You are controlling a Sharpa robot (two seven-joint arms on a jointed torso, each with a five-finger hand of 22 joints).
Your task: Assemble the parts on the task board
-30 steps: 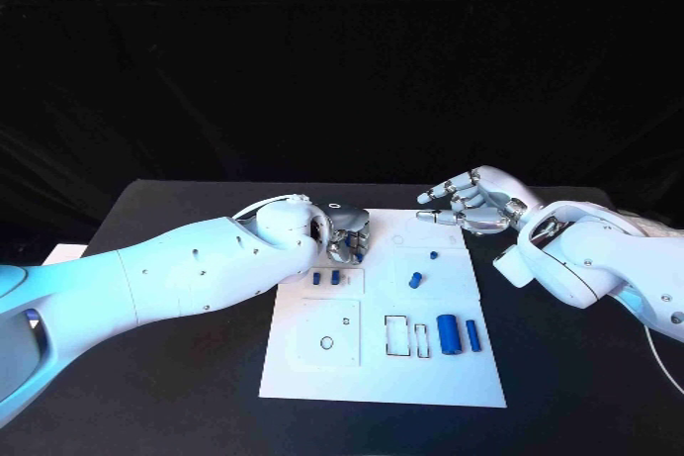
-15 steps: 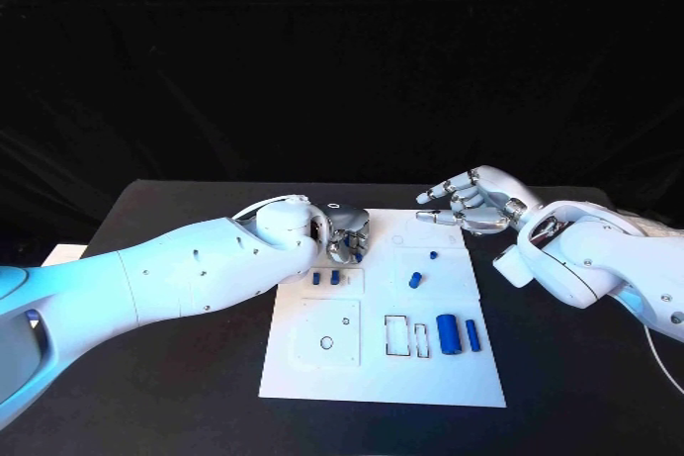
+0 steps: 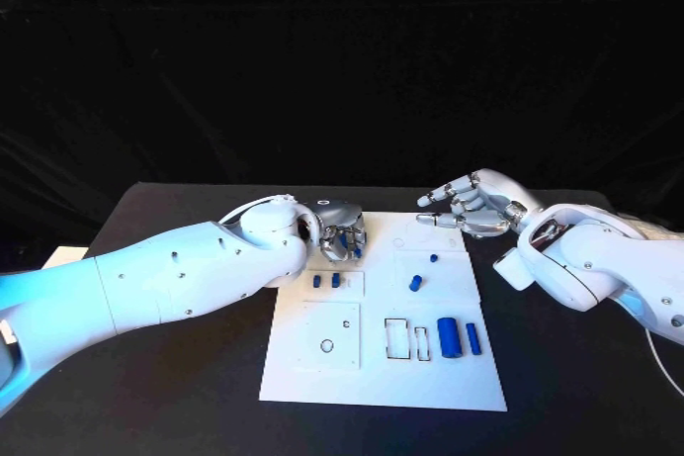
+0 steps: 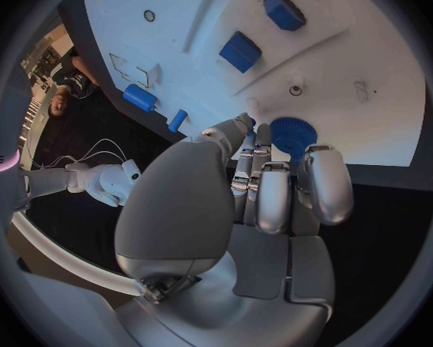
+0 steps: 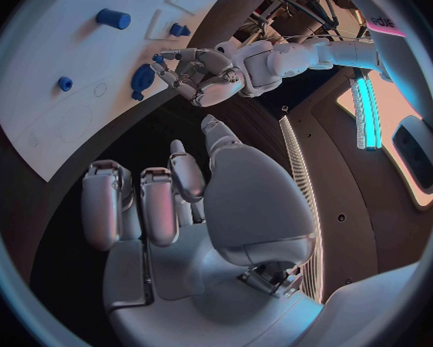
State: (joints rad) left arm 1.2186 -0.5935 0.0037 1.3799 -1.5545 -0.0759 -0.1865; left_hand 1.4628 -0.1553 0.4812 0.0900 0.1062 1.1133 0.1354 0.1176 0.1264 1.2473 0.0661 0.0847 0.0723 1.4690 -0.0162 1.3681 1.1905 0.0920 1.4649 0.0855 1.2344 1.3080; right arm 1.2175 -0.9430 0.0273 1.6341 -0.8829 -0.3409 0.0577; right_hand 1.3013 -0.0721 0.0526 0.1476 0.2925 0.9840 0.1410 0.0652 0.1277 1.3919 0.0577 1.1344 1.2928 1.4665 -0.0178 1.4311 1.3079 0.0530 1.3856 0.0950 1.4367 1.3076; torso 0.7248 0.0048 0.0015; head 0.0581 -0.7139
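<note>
The white task board (image 3: 384,372) lies in the middle of the table. My left hand (image 3: 339,234) hangs over its far left corner and a round blue toothed part (image 4: 293,135) lies on the board by its fingertips; the right wrist view shows that part (image 5: 142,79) beside those fingers by the board's edge. My right hand (image 3: 470,207) hovers open beyond the far right corner, fingers spread, holding nothing. Two small blue blocks (image 3: 326,277) sit near the left hand. A blue peg (image 3: 415,280) stands mid-board, and two blue cylinders (image 3: 459,334) lie at the right.
A tiny blue piece (image 3: 433,256) sits near the board's far right. Empty outlined slots (image 3: 406,337) and a round hole (image 3: 326,344) mark the board's near half. Black table (image 3: 186,397) surrounds the board on all sides.
My left hand has lifted slightly and drawn to the left, with the toothed part lying on the board. The right hand has barely moved.
</note>
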